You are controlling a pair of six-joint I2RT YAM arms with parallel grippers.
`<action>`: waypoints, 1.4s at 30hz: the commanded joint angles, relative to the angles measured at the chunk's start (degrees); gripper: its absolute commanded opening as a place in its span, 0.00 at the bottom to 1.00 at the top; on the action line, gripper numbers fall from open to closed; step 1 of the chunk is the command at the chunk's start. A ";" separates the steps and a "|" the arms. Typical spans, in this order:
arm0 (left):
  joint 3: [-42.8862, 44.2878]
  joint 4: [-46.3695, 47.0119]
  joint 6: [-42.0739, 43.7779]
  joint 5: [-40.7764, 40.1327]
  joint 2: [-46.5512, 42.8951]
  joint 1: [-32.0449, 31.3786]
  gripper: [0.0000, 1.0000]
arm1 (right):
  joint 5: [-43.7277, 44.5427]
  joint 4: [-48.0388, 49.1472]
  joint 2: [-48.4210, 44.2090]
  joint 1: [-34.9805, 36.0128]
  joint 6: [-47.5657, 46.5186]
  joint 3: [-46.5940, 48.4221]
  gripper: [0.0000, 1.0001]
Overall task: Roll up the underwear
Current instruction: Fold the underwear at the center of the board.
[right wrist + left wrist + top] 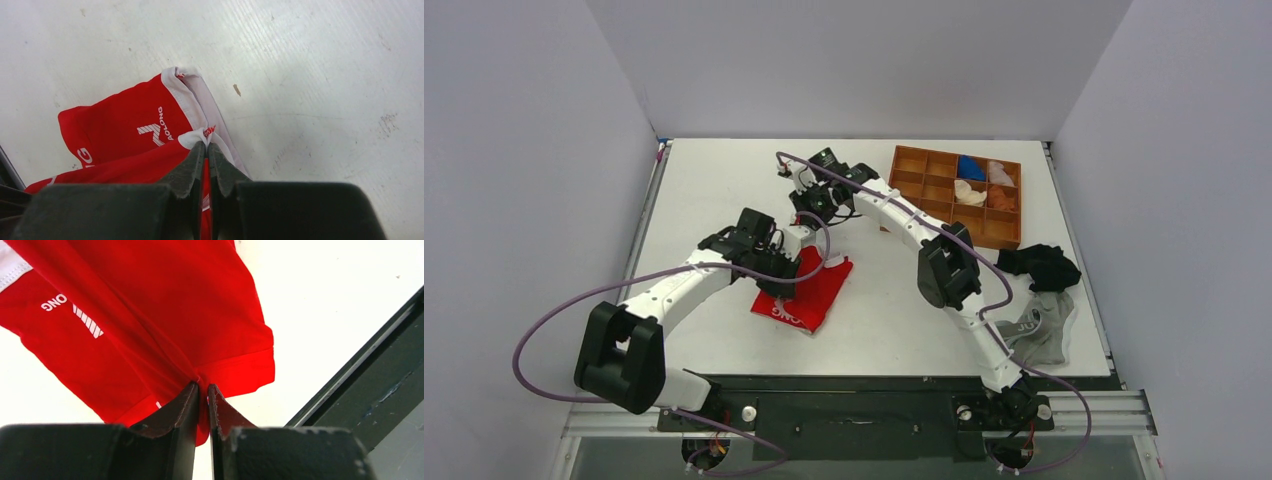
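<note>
Left side first: the left arm's black two-finger gripper point(202, 386) was clamped shut on the red hem of the bright red fabric underwear with white trim point(816, 292). There was just a sliver of cloth between the fingers. The fabric ran off from that pinch in a tight ridge, so my guess is it was holding that end under tension so the cloth wouldn't bunch up.

The underwear sat about mid-table on the white tabletop point(724, 200), between the two grippers and a bit left of centre. Looks-wise it was folded over on itself in a couple of layers, more a flat lopsided wedge than a roll. The white waistband band showed at one edge, and the white "AOLONG" lettering plus a little stripe logo were visible on the red. I'd say the rolling proper hadn't happened yet.

The right arm's black gripper point(206, 144) reached right across to the far edge and was pinched tight on the white trim. It was probably there as the second anchor, so both ends could be moved together.

Further right, well clear of all this, were a brown wooden divided tray point(934, 190) with some cloth bits in it, a crumpled black garment point(1039, 265) and a grey garment with white lettering point(1042, 330).
</note>
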 commanded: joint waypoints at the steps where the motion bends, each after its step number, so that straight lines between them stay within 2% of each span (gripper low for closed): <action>1: 2.77 -4.11 1.59 -4.18 -2.54 0.22 0.10 | -4.04 9.17 -0.99 0.36 4.95 0.47 0.01; 5: 2.65 -5.08 1.96 -7.11 -4.11 0.22 0.15 | -7.32 12.56 -1.15 0.74 8.05 0.24 0.04; 7: 2.67 -5.32 1.90 -10.55 -4.71 0.21 0.16 | -7.52 13.15 -0.75 0.83 9.28 0.42 0.11; 12: 1.69 -5.18 1.98 -19.94 -5.93 0.28 0.20 | -6.02 13.31 -2.13 0.64 9.01 -2.75 0.43; 14: 0.79 -5.16 2.39 -22.79 -6.06 0.25 0.24 | -5.39 13.30 -4.29 0.27 7.99 -5.30 0.50; 16: -0.28 -4.97 2.68 -25.26 -6.15 0.30 0.29 | -4.66 13.24 -7.12 -0.69 6.56 -8.43 0.53; 21: -1.66 -5.34 3.38 -29.04 -6.13 0.30 0.39 | -2.39 12.26 -15.00 -3.58 1.75 -16.87 0.55; 26: -2.18 -8.58 4.44 -25.96 -6.75 0.39 0.55 | -1.94 9.89 -19.38 -5.22 -4.01 -24.75 0.56; 32: -0.55 -8.79 4.89 -24.45 -7.62 0.86 0.65 | -2.58 7.87 -22.10 -5.53 -7.77 -28.99 0.56; 37: 3.25 -8.43 4.41 -18.13 -5.59 3.90 0.77 | -2.58 7.68 -22.01 -4.49 -8.22 -31.36 0.56; 42: 9.34 -11.05 3.44 -7.96 -0.91 12.07 0.88 | -2.48 7.63 -21.10 -3.86 -8.50 -31.84 0.56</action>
